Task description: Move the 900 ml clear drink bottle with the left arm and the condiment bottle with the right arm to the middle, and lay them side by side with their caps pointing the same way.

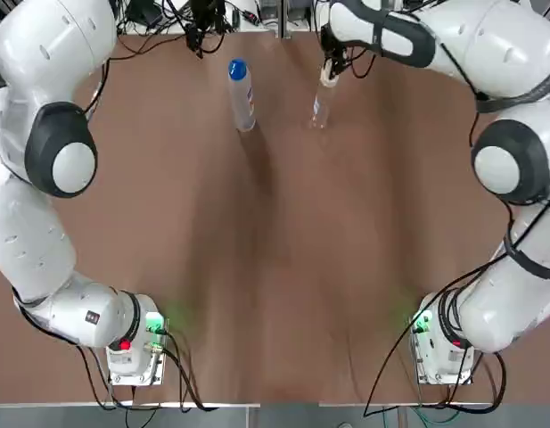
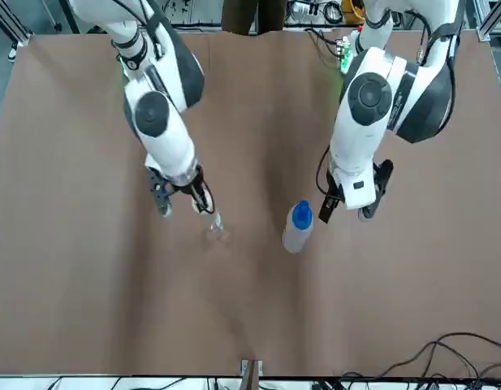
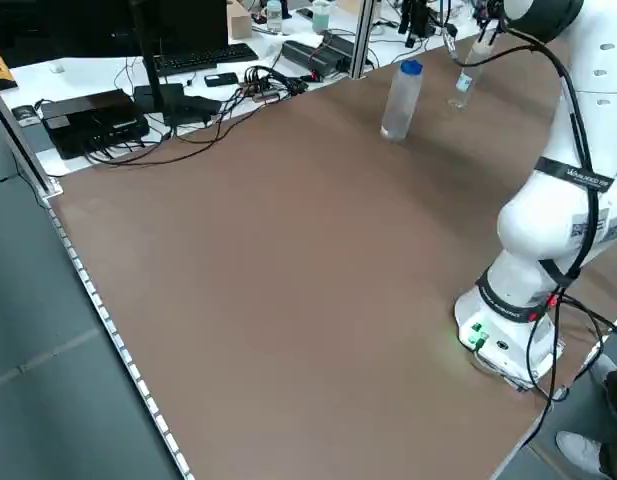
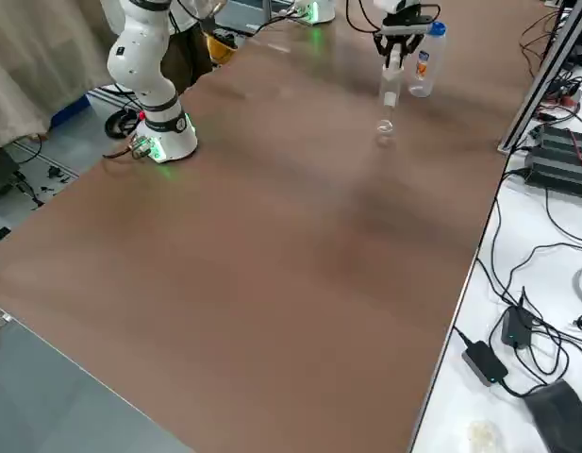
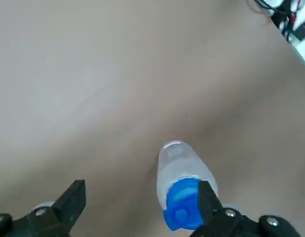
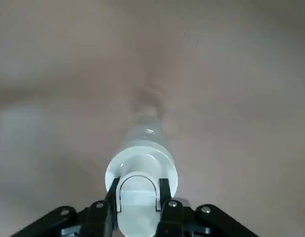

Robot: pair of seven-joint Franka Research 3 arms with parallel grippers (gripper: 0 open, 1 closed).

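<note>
Top view of the brown table (image 1: 275, 267), read from the robot's left: the left gripper (image 5: 141, 193) hangs low just to the left of the clear drink bottle (image 1: 242, 100), its two fingers spread wide and holding nothing. Its wrist camera shows the bottle's blue cap (image 5: 183, 210) close beside one finger, the other finger well apart. The bottle stands upright near the table's far edge. Just to its right, near but apart, the slimmer condiment bottle (image 1: 322, 105) leans slightly, pinched at its top between the closed fingers of the right gripper (image 1: 331, 69), which reaches from above. Whether its base touches the table cannot be told.
</note>
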